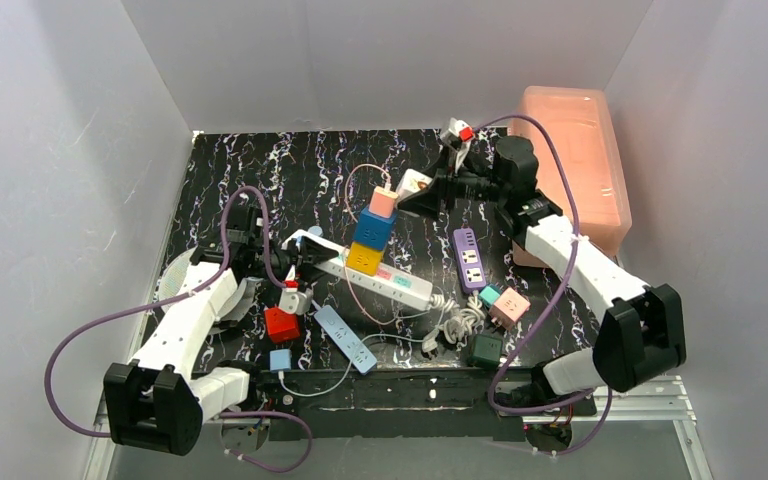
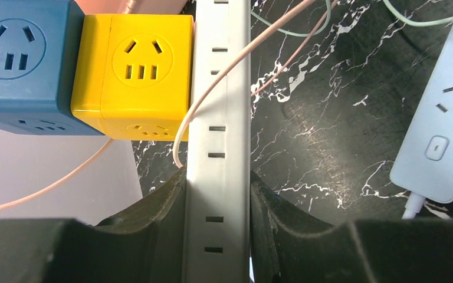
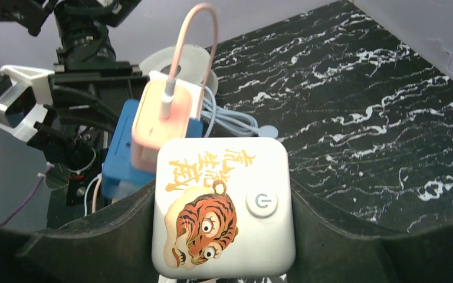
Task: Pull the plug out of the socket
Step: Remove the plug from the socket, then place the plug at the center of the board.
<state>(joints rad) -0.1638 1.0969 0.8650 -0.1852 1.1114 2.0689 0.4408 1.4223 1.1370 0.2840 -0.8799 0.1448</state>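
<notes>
The long white power strip (image 1: 392, 282) lies across the middle of the table. My left gripper (image 1: 300, 262) is shut on its left end, and in the left wrist view the fingers (image 2: 159, 203) press both sides of the strip (image 2: 218, 147). A yellow cube adapter (image 1: 364, 258) (image 2: 133, 73) sits on the strip, with a blue cube (image 1: 371, 229) and a pink cube (image 1: 382, 203) stacked on it. My right gripper (image 1: 422, 192) (image 3: 223, 190) is shut on a white cube with a tiger picture (image 3: 224, 206), right next to the pink cube (image 3: 165, 118). I cannot tell whether those two are joined.
A slim light-blue strip (image 1: 345, 338) (image 2: 442, 130), a red cube (image 1: 282, 323) and a small blue cube (image 1: 280, 360) lie front left. A short purple strip (image 1: 470, 258), pink-and-teal cubes (image 1: 505, 303), a dark green cube (image 1: 486, 348) and coiled white cord (image 1: 450, 322) lie right. A pink bin (image 1: 580, 170) stands at the back right.
</notes>
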